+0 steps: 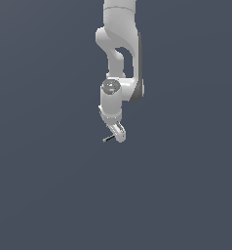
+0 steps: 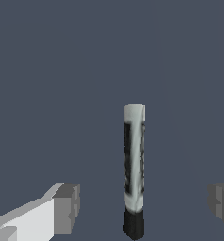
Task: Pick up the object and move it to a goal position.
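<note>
so the hand [image 1: 119,135] is low over the dark floor, fingers spread wide, nothing pinched yet. in the wrist view the stick [image 2: 134,169] sits between the two grey fingertips [image 2: 67,208], closer to that one than to the other, touching neither. in the exterior view the stick [image 1: 108,139] pokes out just beside the hand toward that view's left.

my take on the grab: centre it first so both pads meet it together, otherwise one pad will probably shove it sideways. drop until the pads bracket its slim body, close gently across the narrow width, aim mid-length rather than the black tip, then lift straight.
</note>
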You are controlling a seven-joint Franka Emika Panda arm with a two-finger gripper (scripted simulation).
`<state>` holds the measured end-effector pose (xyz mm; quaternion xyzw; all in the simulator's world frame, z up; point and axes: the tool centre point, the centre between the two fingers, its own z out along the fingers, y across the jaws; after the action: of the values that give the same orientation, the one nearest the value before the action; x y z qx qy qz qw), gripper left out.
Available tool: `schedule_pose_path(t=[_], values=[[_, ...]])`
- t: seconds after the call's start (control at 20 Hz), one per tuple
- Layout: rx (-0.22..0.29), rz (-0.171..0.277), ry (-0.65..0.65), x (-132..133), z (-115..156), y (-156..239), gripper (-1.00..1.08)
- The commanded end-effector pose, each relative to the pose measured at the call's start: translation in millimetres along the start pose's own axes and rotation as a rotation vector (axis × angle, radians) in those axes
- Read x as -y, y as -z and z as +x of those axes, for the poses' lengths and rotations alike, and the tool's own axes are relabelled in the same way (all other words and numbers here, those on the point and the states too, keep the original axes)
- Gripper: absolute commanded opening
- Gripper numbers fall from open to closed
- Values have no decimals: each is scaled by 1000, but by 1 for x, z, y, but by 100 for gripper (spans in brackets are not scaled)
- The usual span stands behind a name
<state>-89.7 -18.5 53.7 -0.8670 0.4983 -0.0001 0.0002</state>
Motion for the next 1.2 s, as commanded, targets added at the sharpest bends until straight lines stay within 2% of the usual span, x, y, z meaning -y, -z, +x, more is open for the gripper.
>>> schedule_pose_path(t=[0.0,0.3,0.6,0.65,1.15], values=[[0,-1,-1,-1,0,-8,100],[0,-1,-4,-1,-1,-35,100],[0,0,-5,-1,0,-44,100],[0,0,-5,-1,0,-44,-100],[0,0,-5,-1,0,-44,-100]])
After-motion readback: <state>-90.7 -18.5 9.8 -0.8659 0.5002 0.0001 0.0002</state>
